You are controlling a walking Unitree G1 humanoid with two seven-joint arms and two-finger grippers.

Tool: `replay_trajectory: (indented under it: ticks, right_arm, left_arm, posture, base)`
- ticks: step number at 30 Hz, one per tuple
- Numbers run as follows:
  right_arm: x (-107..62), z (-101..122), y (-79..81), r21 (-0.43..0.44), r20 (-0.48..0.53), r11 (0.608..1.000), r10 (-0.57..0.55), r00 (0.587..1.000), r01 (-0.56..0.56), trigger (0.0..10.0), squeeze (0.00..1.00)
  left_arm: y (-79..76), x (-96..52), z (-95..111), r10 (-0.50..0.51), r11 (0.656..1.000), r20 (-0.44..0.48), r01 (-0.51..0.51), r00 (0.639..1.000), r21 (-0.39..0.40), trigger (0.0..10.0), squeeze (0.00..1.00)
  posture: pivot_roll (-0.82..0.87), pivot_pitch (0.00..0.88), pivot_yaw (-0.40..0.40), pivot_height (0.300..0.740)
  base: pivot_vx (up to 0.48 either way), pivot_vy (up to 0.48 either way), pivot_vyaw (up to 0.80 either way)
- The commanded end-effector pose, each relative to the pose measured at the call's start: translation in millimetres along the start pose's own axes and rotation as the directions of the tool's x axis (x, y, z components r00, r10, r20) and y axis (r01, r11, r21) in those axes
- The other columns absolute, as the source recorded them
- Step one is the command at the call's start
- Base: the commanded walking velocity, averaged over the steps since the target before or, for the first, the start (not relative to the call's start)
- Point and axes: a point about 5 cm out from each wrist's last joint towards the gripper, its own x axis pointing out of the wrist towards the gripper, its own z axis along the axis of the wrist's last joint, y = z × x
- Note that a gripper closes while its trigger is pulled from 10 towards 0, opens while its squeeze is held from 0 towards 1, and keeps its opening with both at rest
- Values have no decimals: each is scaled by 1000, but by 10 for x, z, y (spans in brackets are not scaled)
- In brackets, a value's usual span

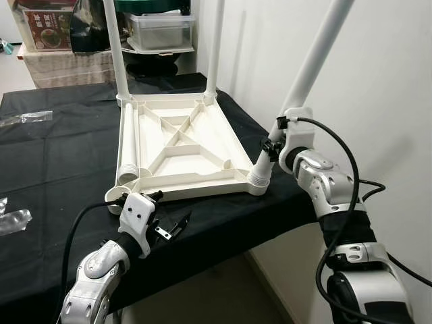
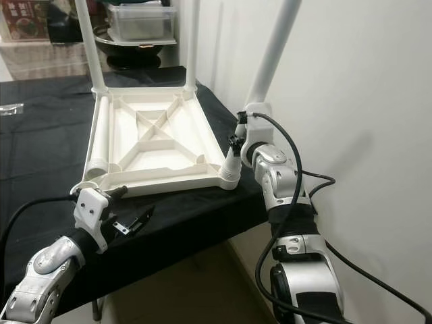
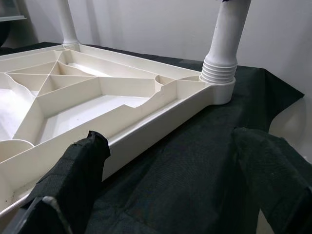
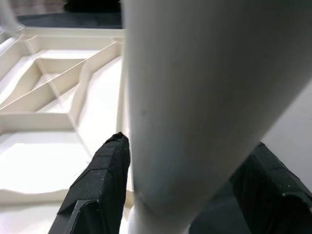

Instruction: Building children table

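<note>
A white plastic tabletop [image 1: 189,179] lies upside down on the black-clothed table [image 1: 54,155]. Two legs [image 1: 116,47] stand upright in its far corners. A third leg [image 1: 307,67] leans out of the near right corner socket [image 1: 260,177], and my right gripper [image 1: 271,145] is open around it just above the threaded base; its fingers [image 4: 100,180] flank the leg [image 4: 204,97]. Another loose leg [image 1: 128,154] lies along the tabletop's left side. My left gripper [image 1: 172,226] hovers open at the table's front edge, just short of the tabletop's near rim [image 3: 146,122], nothing between its fingers [image 3: 80,170].
A white wall [image 1: 378,81] runs close along the table's right edge. Clear plastic bags [image 1: 23,119] lie on the cloth at the left. Boxes and a clear storage container [image 1: 158,27] stand behind the table.
</note>
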Motion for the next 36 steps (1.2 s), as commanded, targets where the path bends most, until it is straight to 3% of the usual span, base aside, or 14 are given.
replay_trajectory:
  ticks: [1,8,19,24,26,36]
  right_arm:
    - [7,71,15,-15,26,999,31,999,-31,10000,0]
    - [46,153,14,-55,57,989,140,989,-137,10000,0]
    - [119,129,-148,-51,47,993,104,993,-102,10000,0]
    - [120,115,-170,-39,83,992,126,989,-123,10000,0]
    - [108,195,-127,-40,159,977,215,964,-211,10000,0]
    - [129,272,-135,-52,197,973,230,953,-224,10000,0]
  left_arm:
    - [6,-7,-31,-4,1000,-14,4,1000,4,10000,0]
    - [4,-8,-33,-9,1000,-16,9,1000,5,10000,0]
    - [6,-19,-39,-7,1000,-20,7,1000,8,10000,0]
    - [9,-27,-41,-7,1000,-21,7,1000,9,10000,0]
    - [15,-27,-33,-9,1000,-20,9,1000,12,10000,0]
    - [18,-19,-29,-11,1000,-19,11,1000,14,10000,0]
  posture:
    - [32,0,-95,740]
    - [32,0,-95,740]
    - [44,0,-101,740]
    - [46,0,-100,740]
    - [47,0,-99,740]
    - [52,0,-101,740]
  base:
    - [0,0,0]
    - [0,0,0]
    - [0,0,0]
    - [0,0,0]
    - [0,0,0]
    - [0,0,0]
